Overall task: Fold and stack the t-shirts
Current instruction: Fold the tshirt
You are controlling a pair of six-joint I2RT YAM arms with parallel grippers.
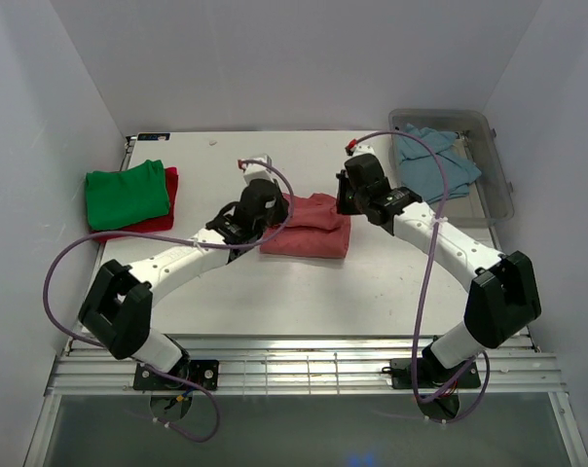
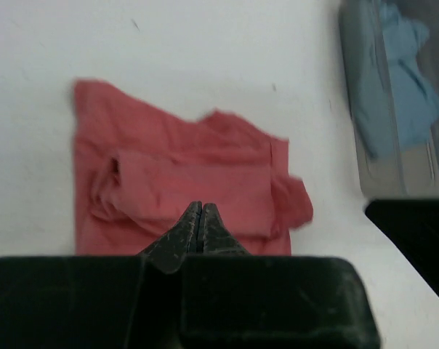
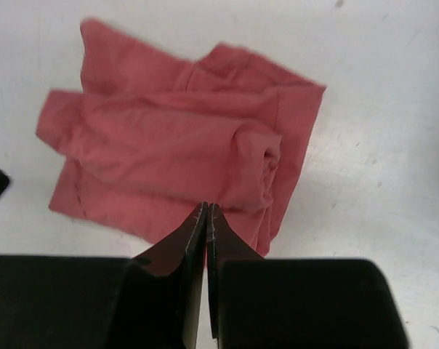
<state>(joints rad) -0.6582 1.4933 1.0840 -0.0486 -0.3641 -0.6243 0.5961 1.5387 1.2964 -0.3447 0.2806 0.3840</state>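
Observation:
A salmon-pink t-shirt [image 1: 309, 228] lies folded into a rough rectangle at the table's middle, with loose folds on top [image 2: 183, 174] [image 3: 176, 145]. My left gripper [image 1: 273, 206] [image 2: 201, 207] hovers over its left edge, shut with nothing between the fingers. Over the shirt's right edge my right gripper [image 1: 345, 197] [image 3: 206, 208] is shut too, with no cloth pinched. At the far left a folded green t-shirt [image 1: 127, 193] rests on a red t-shirt [image 1: 165, 220]. A light blue t-shirt [image 1: 432, 161] [image 2: 394, 87] lies crumpled in the bin.
The clear plastic bin [image 1: 499, 185] [image 2: 379, 178] stands at the back right of the white table [image 1: 275, 292]. White walls close in the back and both sides. Purple cables loop off both arms.

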